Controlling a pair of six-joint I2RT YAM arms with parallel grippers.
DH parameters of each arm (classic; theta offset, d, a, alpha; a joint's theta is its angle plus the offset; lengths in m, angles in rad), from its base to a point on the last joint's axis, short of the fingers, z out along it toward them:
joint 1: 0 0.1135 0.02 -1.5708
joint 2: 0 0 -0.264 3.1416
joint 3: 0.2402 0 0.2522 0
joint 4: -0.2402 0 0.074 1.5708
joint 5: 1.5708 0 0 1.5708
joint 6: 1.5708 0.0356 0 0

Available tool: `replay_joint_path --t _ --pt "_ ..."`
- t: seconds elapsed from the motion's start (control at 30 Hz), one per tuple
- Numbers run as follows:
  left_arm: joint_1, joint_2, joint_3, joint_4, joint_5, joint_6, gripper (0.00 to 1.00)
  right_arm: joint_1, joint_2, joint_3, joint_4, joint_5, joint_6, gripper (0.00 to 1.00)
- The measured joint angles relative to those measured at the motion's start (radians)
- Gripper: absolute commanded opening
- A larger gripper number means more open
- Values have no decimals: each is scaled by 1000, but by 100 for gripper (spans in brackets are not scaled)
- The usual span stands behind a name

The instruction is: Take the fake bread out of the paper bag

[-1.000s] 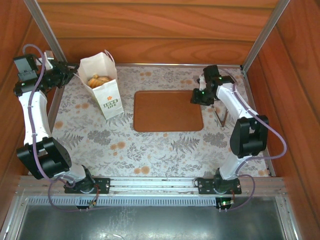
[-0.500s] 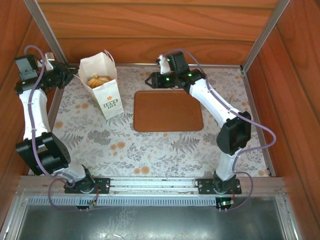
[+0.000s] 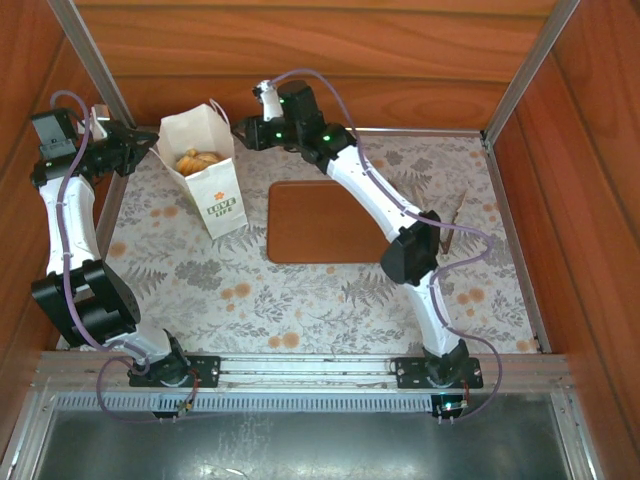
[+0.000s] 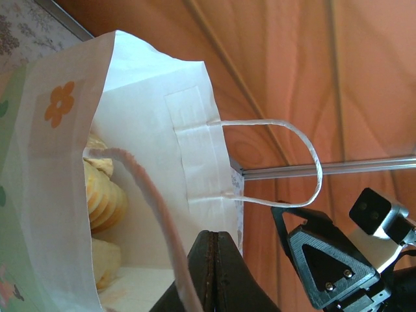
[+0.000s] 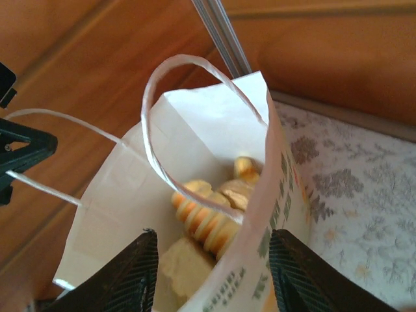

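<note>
The white paper bag [image 3: 207, 178] stands upright at the table's back left, its mouth open. Golden fake bread [image 3: 197, 160] lies inside; the right wrist view shows a ridged loaf [image 5: 209, 224] among paler pieces. My left gripper [image 3: 148, 146] is at the bag's left top edge, and its dark fingers [image 4: 214, 273] are pressed together at the bag's left cord handle. My right gripper [image 3: 247, 132] hovers open by the bag's back right corner. Seen from its wrist, that gripper [image 5: 218, 276] straddles the bag's printed front wall above the bread.
A flat brown board [image 3: 337, 221] lies mid-table to the right of the bag. Wooden walls close in behind and to the left of the bag, with a metal post [image 3: 95, 75] in the corner. The bag's cord handles [image 5: 195, 110] arch over its mouth.
My right arm has swung from the table's right side across the back to the bag's mouth. The left gripper and the bag have stayed put.
</note>
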Motion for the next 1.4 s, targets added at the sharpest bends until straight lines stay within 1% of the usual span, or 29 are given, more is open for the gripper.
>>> replay_joint_path --t 0.07,0.17,0.27,0.4,0.47,0.53,0.6,0.63,0.67,0.8,0.83,0.9,0.97,1.03,1.2,1.3,1.4 --pt "0 0 0 0 1 0 0 14 16 27 3 39 -32 60" --pt "0 0 0 0 2 0 0 37 24 42 19 122 -109 63" --pt "0 0 0 2 2 1 0 55 64 113 31 189 -195 60" --pt "0 0 0 5 3 1 0 67 129 204 51 251 -254 56" --pt "0 0 0 8 5 0 0 69 146 216 68 266 -269 52" --pt "0 0 0 9 6 1 0 69 159 221 84 273 -276 45" --pt "0 0 0 12 7 1 0 69 174 222 104 280 -277 41" --pt "0 0 0 14 7 1 0 69 178 222 112 282 -275 35" --pt "0 0 0 14 8 1 0 69 184 227 112 285 -280 25" --pt "0 0 0 15 9 1 0 69 193 249 121 293 -279 4" --pt "0 0 0 15 9 1 0 69 191 250 123 293 -277 0" --pt "0 0 2 14 8 1 0 69 183 246 118 292 -271 0" --pt "0 1 14 14 0 1 0 69 158 205 117 291 -262 0" --pt "2 3 49 10 -16 1 0 69 108 124 119 289 -242 0" --pt "16 40 193 5 -40 1 0 72 -32 -88 135 274 -175 0" --pt "24 84 271 10 -33 2 0 80 -101 -196 165 258 -125 0" --pt "27 105 288 1 -20 19 0 99 -163 -325 220 250 -72 0"
